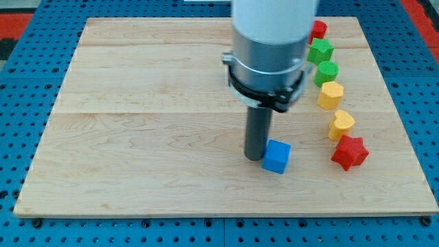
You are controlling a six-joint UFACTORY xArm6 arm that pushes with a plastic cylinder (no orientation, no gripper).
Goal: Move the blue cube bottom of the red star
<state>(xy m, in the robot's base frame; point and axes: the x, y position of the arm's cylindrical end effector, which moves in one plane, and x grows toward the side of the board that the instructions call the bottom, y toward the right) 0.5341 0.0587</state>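
The blue cube (276, 156) sits on the wooden board (137, 137) in the lower right part of the view. My tip (255, 157) is at the cube's left side, touching or nearly touching it. The red star (349, 151) lies to the cube's right, near the board's right edge, about level with it. The arm's body hides the blue triangle block that showed earlier near the board's upper middle.
A column of blocks runs down the right side above the red star: a red one (318, 29), a green star-like one (319, 50), a green one (327, 71), a yellow one (330, 94), and a yellow heart-like one (341, 125).
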